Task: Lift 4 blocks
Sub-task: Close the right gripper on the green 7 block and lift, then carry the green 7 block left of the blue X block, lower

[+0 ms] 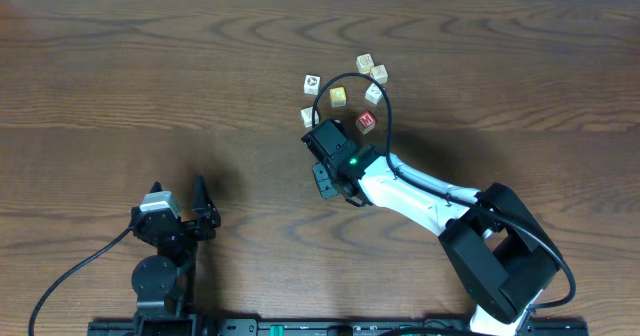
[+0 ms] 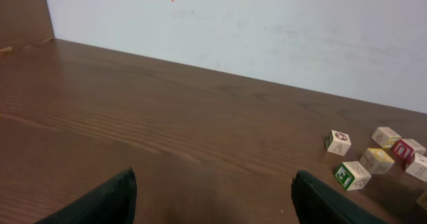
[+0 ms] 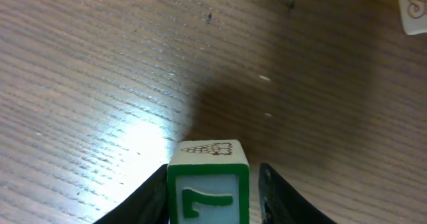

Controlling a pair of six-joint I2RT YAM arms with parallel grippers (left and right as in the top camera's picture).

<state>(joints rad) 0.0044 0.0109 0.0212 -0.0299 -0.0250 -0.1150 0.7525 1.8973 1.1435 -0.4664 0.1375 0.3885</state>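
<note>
Right end effector [image 3: 212, 184] straddles the teal-green block [image 3: 208, 197], which sits between its fingers, low at the bench [image 3: 100, 64]. I cannot tell whether it is clamped yet. It should close squarely and rise straight, clear of the white cube [image 3: 415, 9]. Left end effector [image 2: 213, 197] stands apart, empty.

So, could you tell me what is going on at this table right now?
The right gripper has its fingers close on either side of a green-faced block; whether they grip it, I cannot tell. The other letter blocks, a red one among them, lie on the table nearby. The left gripper hangs open, well away from them.
</note>
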